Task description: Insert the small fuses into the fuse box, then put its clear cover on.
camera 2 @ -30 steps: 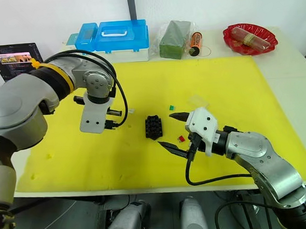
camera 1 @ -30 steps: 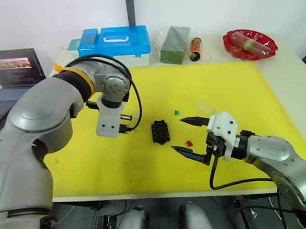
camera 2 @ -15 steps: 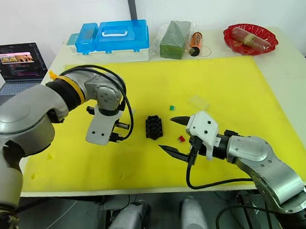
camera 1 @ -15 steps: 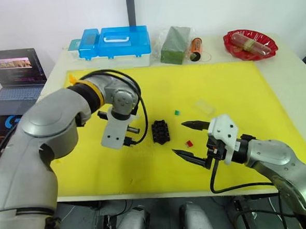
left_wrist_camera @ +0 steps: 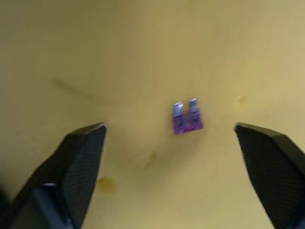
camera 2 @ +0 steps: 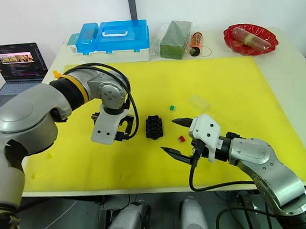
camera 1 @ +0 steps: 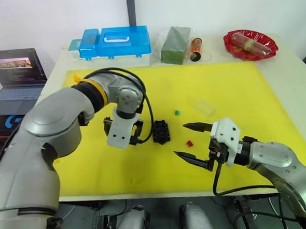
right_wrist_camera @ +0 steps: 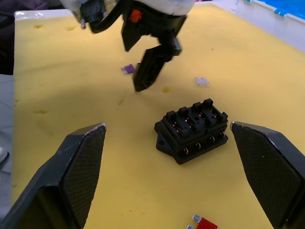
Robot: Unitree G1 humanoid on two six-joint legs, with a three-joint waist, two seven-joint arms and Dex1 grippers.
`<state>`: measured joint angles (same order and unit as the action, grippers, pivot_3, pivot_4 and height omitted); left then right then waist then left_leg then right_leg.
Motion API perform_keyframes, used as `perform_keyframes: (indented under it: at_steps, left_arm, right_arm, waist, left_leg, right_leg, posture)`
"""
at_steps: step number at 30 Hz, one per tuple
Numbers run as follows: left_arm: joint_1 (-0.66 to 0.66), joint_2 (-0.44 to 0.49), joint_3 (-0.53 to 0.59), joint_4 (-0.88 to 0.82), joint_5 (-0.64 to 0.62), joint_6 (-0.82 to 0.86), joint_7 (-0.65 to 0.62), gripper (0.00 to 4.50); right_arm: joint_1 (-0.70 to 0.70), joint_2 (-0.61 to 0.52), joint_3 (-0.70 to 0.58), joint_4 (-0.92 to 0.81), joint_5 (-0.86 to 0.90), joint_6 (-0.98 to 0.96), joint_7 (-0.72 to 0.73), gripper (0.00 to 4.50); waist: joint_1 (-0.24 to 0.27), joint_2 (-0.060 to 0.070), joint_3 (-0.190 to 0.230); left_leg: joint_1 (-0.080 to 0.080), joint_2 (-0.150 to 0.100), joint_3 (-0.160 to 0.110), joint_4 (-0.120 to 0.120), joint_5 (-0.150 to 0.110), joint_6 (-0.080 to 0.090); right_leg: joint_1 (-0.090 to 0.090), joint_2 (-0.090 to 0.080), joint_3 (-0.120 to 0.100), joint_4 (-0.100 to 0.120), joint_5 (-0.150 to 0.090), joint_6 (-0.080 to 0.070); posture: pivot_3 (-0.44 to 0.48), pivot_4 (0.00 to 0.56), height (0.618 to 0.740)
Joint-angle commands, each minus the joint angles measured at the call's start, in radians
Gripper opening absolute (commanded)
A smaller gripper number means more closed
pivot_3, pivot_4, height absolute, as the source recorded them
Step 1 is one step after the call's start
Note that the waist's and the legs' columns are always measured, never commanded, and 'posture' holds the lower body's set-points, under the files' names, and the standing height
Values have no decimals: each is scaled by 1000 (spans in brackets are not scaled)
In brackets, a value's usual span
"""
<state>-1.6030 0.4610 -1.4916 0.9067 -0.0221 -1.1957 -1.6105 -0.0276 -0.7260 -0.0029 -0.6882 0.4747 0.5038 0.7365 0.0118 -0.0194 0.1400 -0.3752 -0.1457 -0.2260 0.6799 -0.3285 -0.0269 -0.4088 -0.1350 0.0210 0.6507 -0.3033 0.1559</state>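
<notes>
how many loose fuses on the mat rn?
4: green fuse beyond the fuse box, red fuse by the right jaws, purple fuse between the left jaws, pale fuse nearby.

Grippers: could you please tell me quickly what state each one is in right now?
Left gripper: open, empty, over the purple fuse on the yellow mat.
Right gripper: open, empty, facing the fuse box.

Four small fuses: green, red, purple, and what looks like a pale one. One fuse box, one clear cover.
</notes>
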Motion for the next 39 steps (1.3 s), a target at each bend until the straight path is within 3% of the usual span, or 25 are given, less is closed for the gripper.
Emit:
perform_keyframes:
  at_steps: [1,5,10,13,16,19,23,28,30,33,36,39]
  left_arm:
    - [-47,13,102,16,-160,155,-4,4447]
    - [-34,81,227,0,-356,539,-4,4447]
    - [49,275,400,-183,-632,1185,-4,4447]
    - [85,334,523,-249,-653,1617,-4,4447]
    - [166,395,744,-282,-788,2020,23,4447]
    - [315,438,1040,-329,-923,2259,200,4447]
    - [575,454,1423,-533,-1067,2367,486,4447]
    - [898,420,1751,-686,-1255,2580,773,4447]
    - [1015,403,1876,-723,-1395,2637,880,4447]
    - [1228,381,1993,-749,-1612,2640,1087,4447]
    - [1406,376,2016,-744,-1870,2554,1279,4447]
    - [1566,356,2041,-801,-1950,2535,1330,4447]
  right_arm:
    - [-29,3,1,3,-3,-26,16,4500]
    - [-43,1,-2,8,2,-24,21,4500]
    - [-67,-2,-10,10,13,-10,23,4500]
    - [-73,-5,-13,9,17,-8,28,4500]
    - [-89,-1,-2,17,16,-8,36,4500]
    - [-106,5,14,28,13,-11,48,4500]
    - [-125,7,23,36,17,-9,58,4500]
    - [-177,20,46,57,17,-4,67,4500]
    - [-197,28,61,64,13,-5,70,4500]
    - [-223,36,83,83,1,-12,83,4500]
    - [-240,44,96,97,-10,-18,86,4500]
    - [-247,52,101,100,-12,-20,84,4500]
  waist:
    - [-3,0,0]
    - [-13,1,0]
    - [-46,2,-1]
    - [-51,2,-1]
    - [-57,2,-1]
    - [-60,2,-1]
    - [-59,2,-1]
    - [-53,2,-2]
    - [-54,3,-2]
    - [-54,3,-2]
    - [-52,3,-3]
    - [-46,3,-3]
  left_leg:
    - [0,0,0,0,0,0]
    - [0,0,-1,0,0,0]
    - [1,1,-2,0,0,0]
    - [1,0,-3,0,0,0]
    - [1,-1,-4,0,0,0]
    - [3,-1,-2,1,0,0]
    - [2,0,-1,1,0,0]
    - [1,0,0,2,0,0]
    - [2,0,1,1,0,0]
    - [2,0,1,1,0,0]
    - [3,1,1,0,0,0]
    - [3,1,2,0,0,0]
  right_leg:
    - [0,0,0,0,0,0]
    - [0,0,0,1,0,0]
    - [-2,1,2,2,0,0]
    - [-3,1,2,7,0,0]
    - [-4,1,1,9,0,0]
    - [-6,1,1,13,0,0]
    - [-13,0,3,16,0,-1]
    - [-16,0,3,16,3,-5]
    - [-16,0,3,16,3,-6]
    - [-16,0,4,16,4,-7]
    - [-16,0,4,15,4,-7]
    - [-17,0,5,15,5,-9]
  posture:
    - [0,150,740]
    - [0,150,740]
    - [0,150,740]
    - [0,150,740]
    - [0,150,740]
    - [0,150,740]
    - [0,150,740]
    - [0,150,740]
    - [0,150,740]
    - [0,150,740]
    - [0,150,740]
    - [0,150,740]
